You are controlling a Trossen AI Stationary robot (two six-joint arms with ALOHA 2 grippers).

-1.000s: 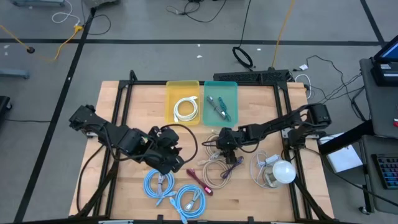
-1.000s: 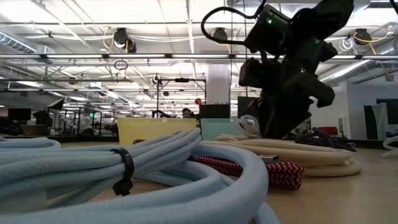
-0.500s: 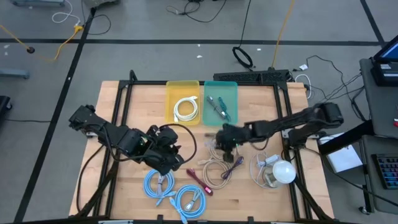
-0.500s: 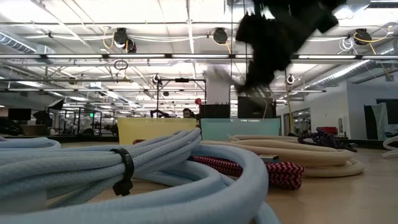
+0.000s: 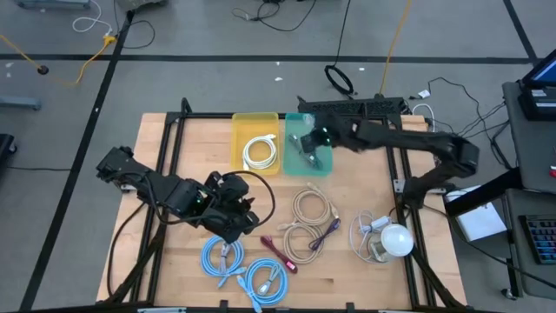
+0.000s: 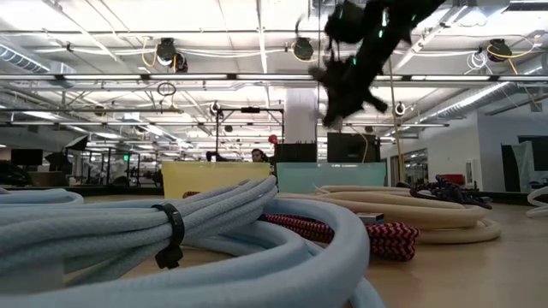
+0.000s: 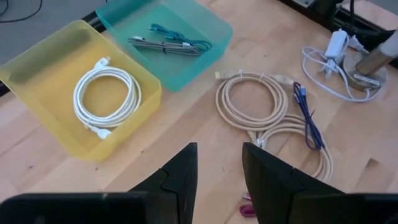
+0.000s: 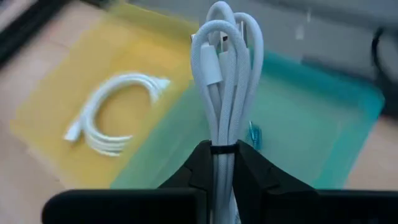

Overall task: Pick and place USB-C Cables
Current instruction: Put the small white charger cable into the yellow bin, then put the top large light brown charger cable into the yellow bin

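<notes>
Pale wooden tabletop framed by black rails carries everything, with an open workshop floor beyond it. Nearest lie two light blue coils, then a short maroon cable, then beige coils with a purple cable across them; a round white bulb on its cord sits to the right. The left gripper waits high over the left-middle of the table, its jaws a narrow gap apart and empty. Farther back stand a yellow bin, holding a white coil, and a teal bin, holding a teal cable. The right gripper hangs above the teal bin, near the divide between the two, jaws clamped on a bundled white cable at its tie, loops standing above the fingers.

To place it well, I would first settle which bin it belongs in; its bundled shape suggests the teal one. Centre the bundle over that bin's floor, clear of the shared wall, lower until the loops are close to the bottom, then open fully and lift straight up so the tie does not snag a finger.
</notes>
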